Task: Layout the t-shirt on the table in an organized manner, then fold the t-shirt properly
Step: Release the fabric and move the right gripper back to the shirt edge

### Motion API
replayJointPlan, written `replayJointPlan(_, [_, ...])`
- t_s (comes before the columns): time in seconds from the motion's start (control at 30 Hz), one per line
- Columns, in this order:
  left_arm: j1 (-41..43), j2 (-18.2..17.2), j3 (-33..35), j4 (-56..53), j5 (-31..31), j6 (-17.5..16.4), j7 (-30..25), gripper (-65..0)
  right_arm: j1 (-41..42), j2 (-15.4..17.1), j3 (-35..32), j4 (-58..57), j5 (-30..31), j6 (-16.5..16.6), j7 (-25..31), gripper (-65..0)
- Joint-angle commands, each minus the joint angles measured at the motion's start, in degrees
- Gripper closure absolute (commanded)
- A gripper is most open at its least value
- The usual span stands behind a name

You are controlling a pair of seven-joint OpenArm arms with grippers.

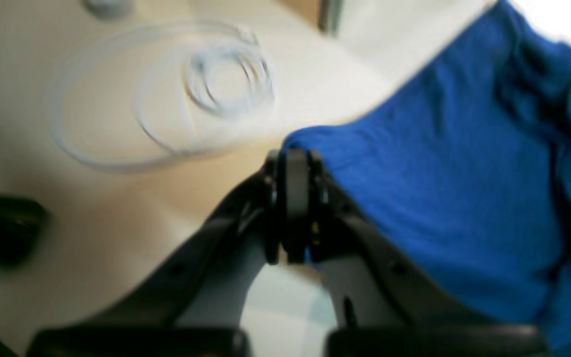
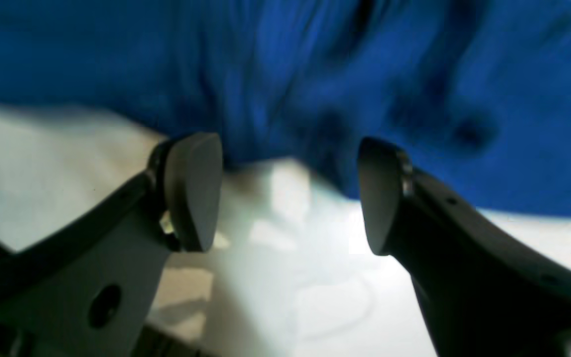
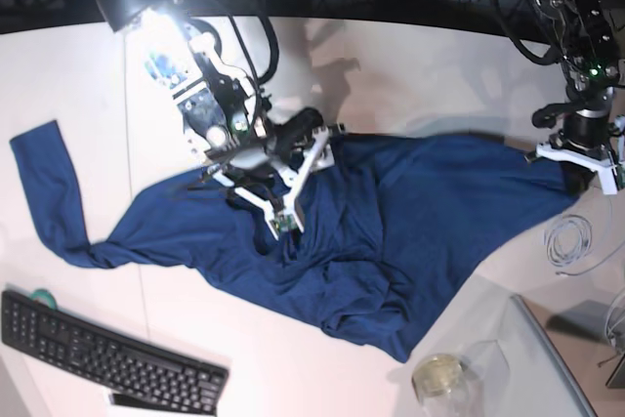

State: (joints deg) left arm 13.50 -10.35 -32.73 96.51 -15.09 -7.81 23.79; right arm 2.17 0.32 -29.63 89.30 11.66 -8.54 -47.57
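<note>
1. Nearest the left wrist lens: left gripper (image 1: pixel 293 208), pads pressed together on a corner of the t-shirt (image 1: pixel 454 198), cloth stretching away to the right.
2. Seen from that wrist: blurred coil of white cable (image 1: pixel 166 94) on the table (image 1: pixel 92 238) beyond the pinched corner; same coil small in the base view, cable (image 3: pixel 569 241), just below the left gripper (image 3: pixel 586 158).
3. Right wrist view: right gripper (image 2: pixel 290 193) with fingers (image 2: pixel 191 191) set wide apart, nothing between them, blue t-shirt (image 2: pixel 315 74) filling the upper frame, white table (image 2: pixel 290 277) underneath.
4. Base view alone giving the whole layout: t-shirt (image 3: pixel 371 231) spread and wrinkled across the middle of the table (image 3: pixel 68 75), one long sleeve trailing to the far left, right-hand end lifted at the left gripper.
5. Right gripper (image 3: pixel 278 207) above the cloth's middle-left, fingers spread.
6. Also only in the base view: keyboard (image 3: pixel 98 349) at lower left, clear jar (image 3: pixel 439 378) near the lower right edge.
7. Count: one t-shirt, two grippers, one keyboard, one jar, one cable coil.
</note>
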Motion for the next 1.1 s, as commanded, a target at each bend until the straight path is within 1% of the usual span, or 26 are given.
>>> replayJointPlan(0.0, [-0.3,-0.8,-0.7,1.6,-0.3,-0.1,-1.3,0.0,0.9,-0.3,0.3,-0.3,-0.6,0.5,3.6,-39.0])
replayJointPlan(0.13, [0.1,-2.0,-0.9,1.6,-0.3,-0.1,-1.3,0.0,0.5,-0.3,0.3,-7.3,-0.6,0.5,8.5,-39.0])
replayJointPlan(0.2, [0.3,-1.8,-0.9,1.6,-0.3,-0.2,-1.3,0.0,0.7,-0.4,0.3,-10.6,-0.6,0.5,10.1,-39.0])
replayJointPlan(0.3, [0.3,-1.8,-0.9,1.6,-0.3,-0.2,-1.3,0.0,1.0,-0.6,0.3,-14.8,-0.6,0.5,14.2,-39.0])
replayJointPlan(0.33, [0.3,-1.8,-1.1,1.6,-0.3,-0.3,-1.3,0.0,1.7,-0.6,0.4,-16.5,-0.6,0.5,15.8,-38.7])
replayJointPlan(0.37, [0.3,-1.9,-1.1,1.6,-0.3,-0.3,-1.3,0.0,2.2,-0.5,0.4,-18.3,-0.6,0.5,16.9,-36.8])
replayJointPlan(0.4, [0.3,-1.9,-1.2,1.6,-0.3,-0.3,-1.3,0.0,2.7,-0.4,0.7,-20.2,-0.6,0.5,17.7,-31.8])
replayJointPlan(0.43, [0.3,-1.9,-1.2,1.6,-0.3,-0.3,-1.3,0.0,3.2,-0.2,0.8,-21.6,-0.6,0.5,17.9,-24.6])
replayJointPlan(0.47, [0.3,-2.0,-1.2,1.6,-0.3,-0.3,-1.3,0.0,3.7,0.1,0.8,-22.9,-0.6,0.5,17.9,-15.6])
replayJointPlan(0.5, [0.3,-2.4,-1.2,1.6,-0.2,-0.3,-1.3,0.0,3.6,1.1,0.9,-23.3,-0.6,0.5,17.9,-8.7])
replayJointPlan(0.53, [0.3,-2.7,-1.0,1.5,-0.2,-0.3,-1.3,0.0,3.2,2.5,0.9,-22.9,-0.6,0.5,17.9,-7.5])
replayJointPlan(0.6, [0.3,-2.8,-1.0,0.5,-0.2,-0.3,-1.3,0.0,1.7,4.9,1.0,-21.0,-0.5,0.5,17.6,-7.1])
replayJointPlan(0.67, [0.3,-2.9,-1.0,-0.6,-0.2,-0.3,-1.3,0.0,0.1,8.3,1.1,-18.5,-0.4,0.5,17.5,-7.1])
replayJointPlan(0.73, [0.3,-2.9,-0.9,-1.3,-0.2,-0.3,-1.3,0.0,-1.5,11.1,2.5,-16.5,-0.4,0.5,17.5,-7.1])
replayJointPlan(0.8, [0.3,-2.6,-0.9,-1.6,-0.2,-0.3,-1.3,0.0,-3.7,13.0,6.2,-15.1,-0.4,0.5,17.5,-7.1])
replayJointPlan(0.9, [0.7,-2.4,-0.8,-1.3,-0.2,-0.3,-1.2,0.0,-5.5,14.9,12.3,-14.4,-0.4,0.5,17.4,-7.7])
replayJointPlan(1.0, [1.6,-2.4,0.1,-1.1,-0.2,-0.4,-1.2,0.0,-5.4,15.9,19.4,-14.6,-0.4,0.5,14.3,-8.1])
replayJointPlan(1.07, [1.8,-2.4,1.1,-1.1,-0.2,-0.4,-1.2,0.0,-5.5,16.4,24.8,-14.4,-0.4,0.6,12.1,-13.4])
